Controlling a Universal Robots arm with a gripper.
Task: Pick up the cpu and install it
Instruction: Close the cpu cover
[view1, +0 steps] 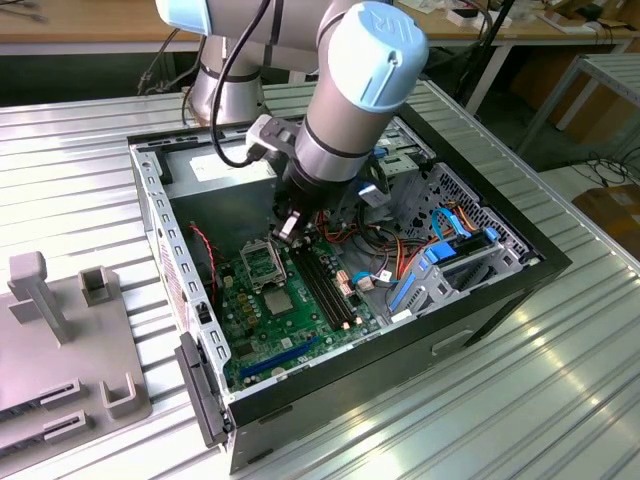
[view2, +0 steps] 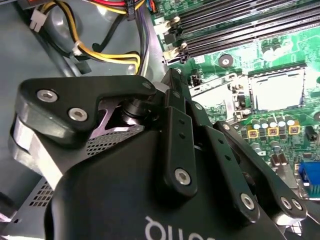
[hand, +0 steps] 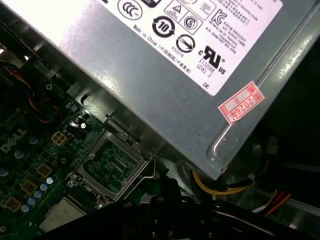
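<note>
The cpu (view1: 277, 300) is a small dull grey square lying flat on the green motherboard inside the open computer case, in the socket. It also appears as a pale square in both wrist views (view2: 277, 90) (hand: 62, 214). The socket (view1: 258, 262) (hand: 111, 165) has its silver frame open and its contact field covered by the cpu. My gripper (view1: 289, 228) hangs over the board at the socket's far edge, next to the memory slots, a short way from the cpu and apart from it.
The grey power supply (hand: 165, 65) (view1: 215, 175) sits close behind the socket. Long black memory slots (view1: 325, 285) (view2: 240, 25) run beside it. Yellow and black cables (view2: 107, 52) lie near the gripper. A drive cage with blue parts (view1: 440, 265) fills the case's right. Grey fixtures (view1: 60, 330) stand on the table.
</note>
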